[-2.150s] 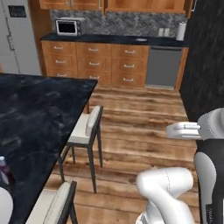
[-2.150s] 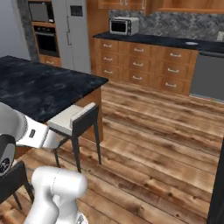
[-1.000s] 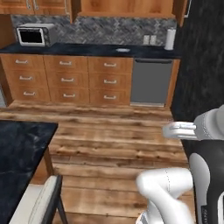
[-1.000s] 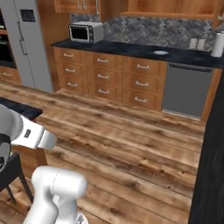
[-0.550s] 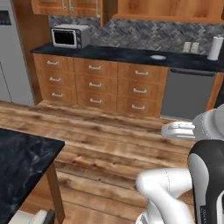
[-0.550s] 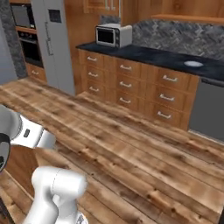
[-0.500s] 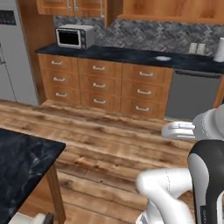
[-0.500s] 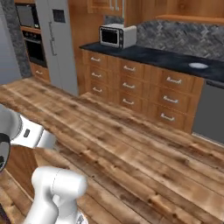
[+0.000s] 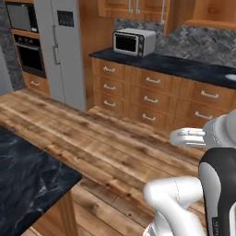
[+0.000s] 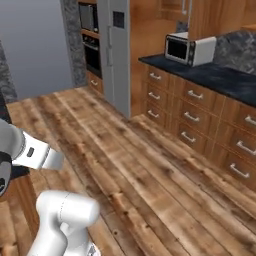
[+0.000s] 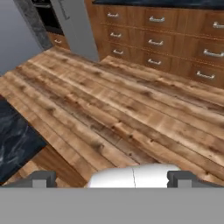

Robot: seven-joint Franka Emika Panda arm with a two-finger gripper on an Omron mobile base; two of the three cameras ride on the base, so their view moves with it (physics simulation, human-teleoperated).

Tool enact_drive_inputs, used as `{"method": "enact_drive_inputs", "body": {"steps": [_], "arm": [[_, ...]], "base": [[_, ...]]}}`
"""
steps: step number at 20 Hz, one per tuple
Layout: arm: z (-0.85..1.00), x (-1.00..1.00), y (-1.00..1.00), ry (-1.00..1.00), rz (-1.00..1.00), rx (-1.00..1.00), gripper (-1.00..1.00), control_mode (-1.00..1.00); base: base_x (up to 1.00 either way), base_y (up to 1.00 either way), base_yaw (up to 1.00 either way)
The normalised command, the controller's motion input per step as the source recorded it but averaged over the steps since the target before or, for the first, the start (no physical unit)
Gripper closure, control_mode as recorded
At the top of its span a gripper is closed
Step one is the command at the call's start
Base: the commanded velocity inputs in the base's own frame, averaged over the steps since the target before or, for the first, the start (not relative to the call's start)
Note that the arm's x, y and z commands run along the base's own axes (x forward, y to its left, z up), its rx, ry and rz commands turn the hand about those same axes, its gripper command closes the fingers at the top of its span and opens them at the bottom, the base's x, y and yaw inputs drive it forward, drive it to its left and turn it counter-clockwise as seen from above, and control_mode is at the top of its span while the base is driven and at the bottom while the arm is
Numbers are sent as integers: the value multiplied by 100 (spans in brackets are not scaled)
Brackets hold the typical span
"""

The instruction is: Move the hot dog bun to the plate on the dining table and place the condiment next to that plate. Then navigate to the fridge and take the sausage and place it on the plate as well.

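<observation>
Fridge [image 9: 64,50] closed, far ahead across wooden floor, hand [image 11: 111,178] wide open, empty

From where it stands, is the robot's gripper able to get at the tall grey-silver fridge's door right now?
Probably not yet. The tall grey-silver fridge stands shut across a wide stretch of bare wooden floor, while the open gripper hangs empty by the black marble dining table. Nothing blocks the path; the base likely needs to drive closer.

Base cams forward, sharing fridge [image 9: 67,50]
</observation>
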Motion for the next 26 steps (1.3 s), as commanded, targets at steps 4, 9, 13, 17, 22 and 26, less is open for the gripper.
{"method": "enact_drive_inputs", "body": {"steps": [4, 9, 13, 17, 22, 26], "arm": [[0, 0, 0, 0, 0, 0, -100, 100], [0, 0, 0, 0, 0, 0, -100, 100], [0, 0, 0, 0, 0, 0, -100, 100], [0, 0, 0, 0, 0, 0, -100, 100], [0, 0, 0, 0, 0, 0, -100, 100], [0, 0, 0, 0, 0, 0, -100, 100]], "base": [[100, -15, 53], [97, -39, 47], [94, -73, 32], [100, -64, 29], [100, -30, 11], [100, 3, -15]]}}
